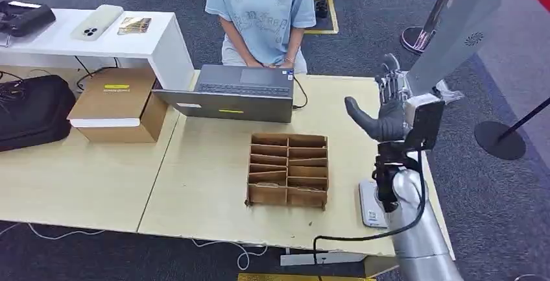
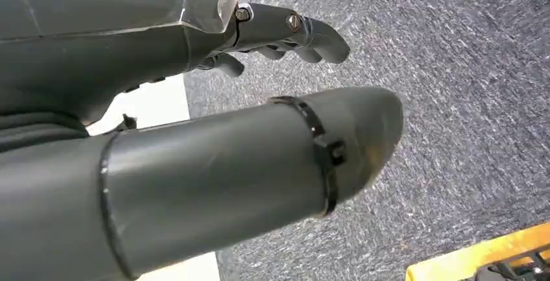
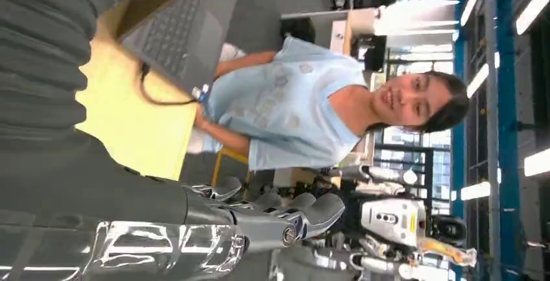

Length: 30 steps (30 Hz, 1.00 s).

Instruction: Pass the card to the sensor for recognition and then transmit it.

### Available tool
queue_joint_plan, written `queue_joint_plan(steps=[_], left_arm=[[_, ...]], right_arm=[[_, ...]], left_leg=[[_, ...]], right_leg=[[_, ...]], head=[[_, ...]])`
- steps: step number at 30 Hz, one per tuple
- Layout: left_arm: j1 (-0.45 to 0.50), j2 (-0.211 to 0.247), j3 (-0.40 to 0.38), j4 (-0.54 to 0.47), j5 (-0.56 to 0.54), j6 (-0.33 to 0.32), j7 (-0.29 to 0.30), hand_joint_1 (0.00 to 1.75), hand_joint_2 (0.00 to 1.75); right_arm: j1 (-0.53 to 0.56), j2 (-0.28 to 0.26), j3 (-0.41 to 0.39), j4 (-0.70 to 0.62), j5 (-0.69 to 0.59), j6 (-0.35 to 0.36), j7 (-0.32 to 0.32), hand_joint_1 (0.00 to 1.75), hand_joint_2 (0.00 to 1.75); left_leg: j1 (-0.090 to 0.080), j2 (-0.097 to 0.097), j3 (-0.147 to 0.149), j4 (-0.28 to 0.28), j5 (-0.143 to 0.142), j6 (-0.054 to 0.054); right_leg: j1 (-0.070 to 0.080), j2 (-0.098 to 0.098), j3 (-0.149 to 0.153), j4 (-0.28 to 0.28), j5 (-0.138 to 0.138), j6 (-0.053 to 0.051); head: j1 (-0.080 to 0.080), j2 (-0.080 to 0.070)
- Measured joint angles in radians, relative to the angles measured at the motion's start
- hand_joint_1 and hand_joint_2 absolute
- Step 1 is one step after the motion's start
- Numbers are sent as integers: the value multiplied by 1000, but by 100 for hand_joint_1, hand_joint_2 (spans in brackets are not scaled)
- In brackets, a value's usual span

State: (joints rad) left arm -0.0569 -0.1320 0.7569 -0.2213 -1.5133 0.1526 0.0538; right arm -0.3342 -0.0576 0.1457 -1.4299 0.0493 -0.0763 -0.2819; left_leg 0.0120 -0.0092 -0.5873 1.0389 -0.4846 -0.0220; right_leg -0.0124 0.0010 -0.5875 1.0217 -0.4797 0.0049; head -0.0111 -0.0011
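The right robot hand (image 1: 386, 109) is raised above the right side of the worktop (image 1: 194, 183), with its fingers spread wide and nothing in it. The left robot hand (image 2: 214, 132) hangs over the grey carpet (image 2: 454, 99); its fingers look loosely apart and it holds nothing. A brown cardboard box with dividers (image 1: 288, 169) sits in the middle of the worktop. This is probably where the cards are kept, but I cannot make out a single card in it. A small white and grey device (image 1: 371, 204) lies flat near the front right edge, partly behind the right arm. It may be the sensor, but I cannot be sure. A person (image 1: 263, 12) sits at the far side behind a grey laptop (image 1: 237, 91). The step now looks like reaching for a card. To do it well, the right robot hand should come down slowly over one slot of the box, pinch just one card by its top edge, and lift it straight up so the box does not tip or slide.
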Motion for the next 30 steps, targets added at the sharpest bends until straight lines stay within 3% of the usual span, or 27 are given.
queue_joint_plan(steps=[9,16,30], left_arm=[[7,0,11,0,6,1,0,0,0],[8,-2,22,0,14,11,-1,0,0],[11,-8,14,0,-27,-27,13,0,0]], right_arm=[[244,-18,-3,-204,183,-55,2,0,175],[422,-11,-3,-338,255,-112,-49,0,175],[515,24,33,-433,543,-232,-34,0,175]], left_leg=[[0,0,0,0,-1,1],[0,0,0,-1,-2,1],[0,0,0,-1,-2,1]], right_leg=[[0,0,0,0,-1,1],[0,0,0,0,-2,1],[0,0,0,0,-2,0]], head=[[0,0],[0,0],[0,0]])
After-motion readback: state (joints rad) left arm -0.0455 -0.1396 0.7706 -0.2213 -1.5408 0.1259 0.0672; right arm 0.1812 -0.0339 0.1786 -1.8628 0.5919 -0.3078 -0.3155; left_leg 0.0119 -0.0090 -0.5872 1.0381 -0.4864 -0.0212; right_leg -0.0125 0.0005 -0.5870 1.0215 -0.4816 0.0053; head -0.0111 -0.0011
